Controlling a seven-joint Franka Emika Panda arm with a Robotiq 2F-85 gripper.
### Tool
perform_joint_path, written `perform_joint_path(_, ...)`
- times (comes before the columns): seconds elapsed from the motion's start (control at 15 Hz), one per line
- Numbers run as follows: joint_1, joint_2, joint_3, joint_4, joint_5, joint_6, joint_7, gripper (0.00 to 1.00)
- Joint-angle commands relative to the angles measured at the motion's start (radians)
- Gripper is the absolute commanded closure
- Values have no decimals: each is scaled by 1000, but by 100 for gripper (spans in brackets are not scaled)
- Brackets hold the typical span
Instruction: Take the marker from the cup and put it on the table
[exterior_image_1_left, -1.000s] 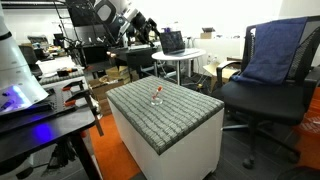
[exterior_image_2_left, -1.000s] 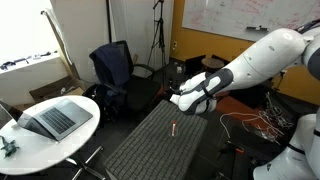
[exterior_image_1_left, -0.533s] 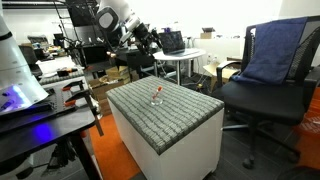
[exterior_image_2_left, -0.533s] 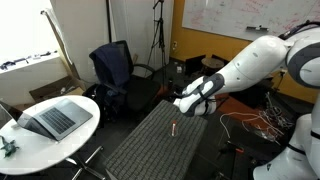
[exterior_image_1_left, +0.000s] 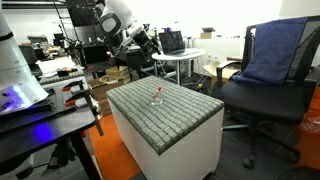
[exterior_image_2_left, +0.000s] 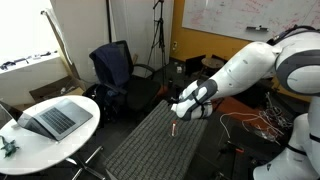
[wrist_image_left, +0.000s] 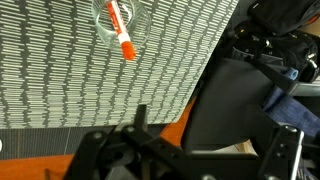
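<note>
Fingers (exterior_image_2_left: 183, 108): hanging high near 1 edge of the desk, spread wide in the wrist view with nothing between them, touching neither marker nor cup.
Risk at the fingers: 2 wide fingers are facing 1 slim pen in a narrow cup. I am judging that a descent slightly off line would be striking the rim instead of straddling the pen.
Arm pose: the white arm (exterior_image_2_left: 250, 65) is stretching in from beside the desk with its wrist bent down. The fingers are aiming toward the cup from above and to 1 side, well apart from it.
Desk (wrist_image_left: 70, 90): its grey woven top is carrying the cup and marker, and the wrist camera is looking past its edge to the floor (wrist_image_left: 165, 112).
Marker (wrist_image_left: 121, 32): the red-orange pen is leaning inside the cup, near the middle of the desk top.
Risk at the marker: because it is leaning, a low pinch would be pressing it against the cup wall, and a loose pinch would be letting it slip back in.
Cup (wrist_image_left: 142, 18): clear and faint, standing upright around the marker.
Risk at the cup: probably very light, so it could be tipping, sliding or lifting along with the pen if a finger is catching its wall.
Beyond: an office chair (exterior_image_1_left: 265, 70) and a round table (exterior_image_2_left: 75, 145) with a laptop (exterior_image_2_left: 55, 118) are sitting well apart from the desk.
</note>
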Motion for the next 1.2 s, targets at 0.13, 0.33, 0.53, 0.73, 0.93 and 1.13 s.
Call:
perform_joint_path(0.13, -1, 68, 5, 84, 9, -62, 23, 0)
perform_joint_path(0.33, -1, 110, 5, 110, 15, -65, 34, 0)
perform_joint_path(0.53, -2, 149, 8, 128, 18, -56, 57, 0)
perform_joint_path(0.73, -9, 174, 14, 137, 15, -61, 73, 0)
perform_joint_path(0.93, -7, 197, 10, 141, 14, -67, 89, 0)
perform_joint_path(1.13, -11, 214, 14, 141, 15, -72, 100, 0)
